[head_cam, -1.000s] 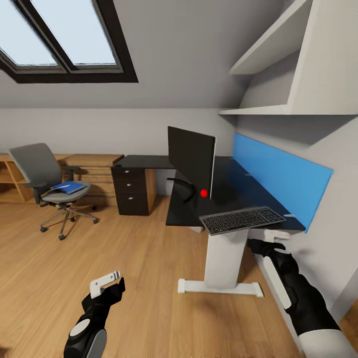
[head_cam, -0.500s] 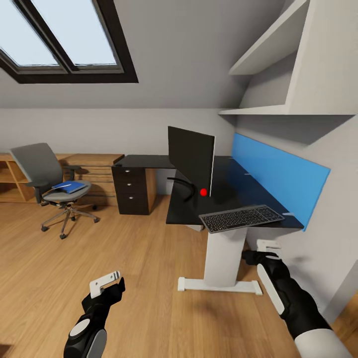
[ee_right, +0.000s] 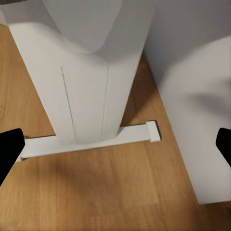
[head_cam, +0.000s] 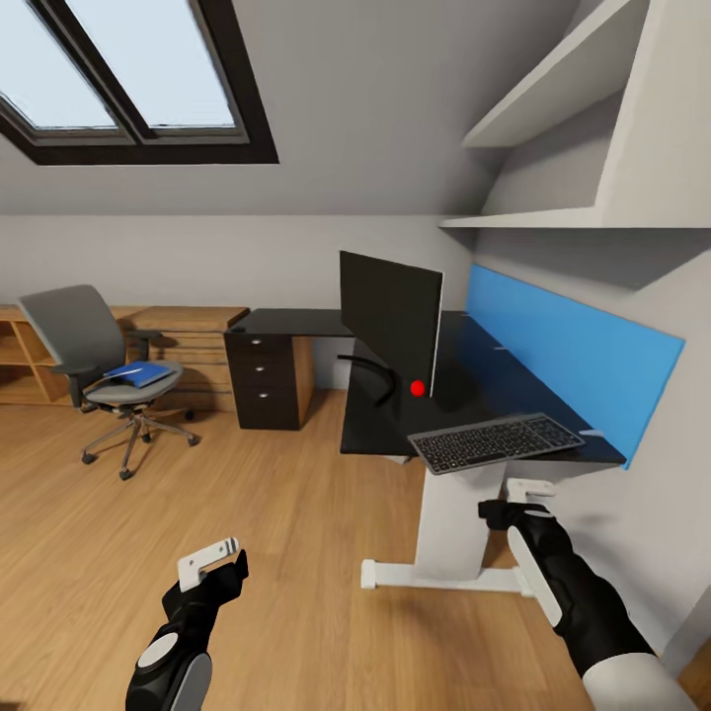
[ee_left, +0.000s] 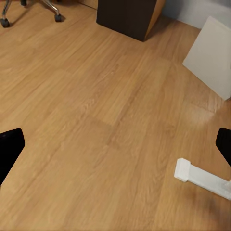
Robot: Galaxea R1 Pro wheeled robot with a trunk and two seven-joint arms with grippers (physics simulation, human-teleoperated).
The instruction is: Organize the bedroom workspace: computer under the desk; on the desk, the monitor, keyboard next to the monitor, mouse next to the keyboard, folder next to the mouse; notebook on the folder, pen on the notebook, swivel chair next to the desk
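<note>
Reaching forward low, the right arm holds its tool just under the near edge of the tabletop, beside the white leg; in the right wrist view that leg and its foot bar on the wood floor sit between the black fingertips at the frame's two sides, so the fingers are spread wide. The left arm is bent low at the near left, its tool hovering above bare floor; the left wrist view shows its fingertips likewise far apart over the boards, gripping nothing.

The keyboard lies on the near end of the tabletop, just above the right tool and overhanging the edge a little. Behind it stands the monitor, turned at an angle, with a red dot by its lower corner. A blue panel runs along the wall to the right. Three drawers sit under the far left wing. Well apart to the far left, the chair carries the folder on its seat, far from both tools.
</note>
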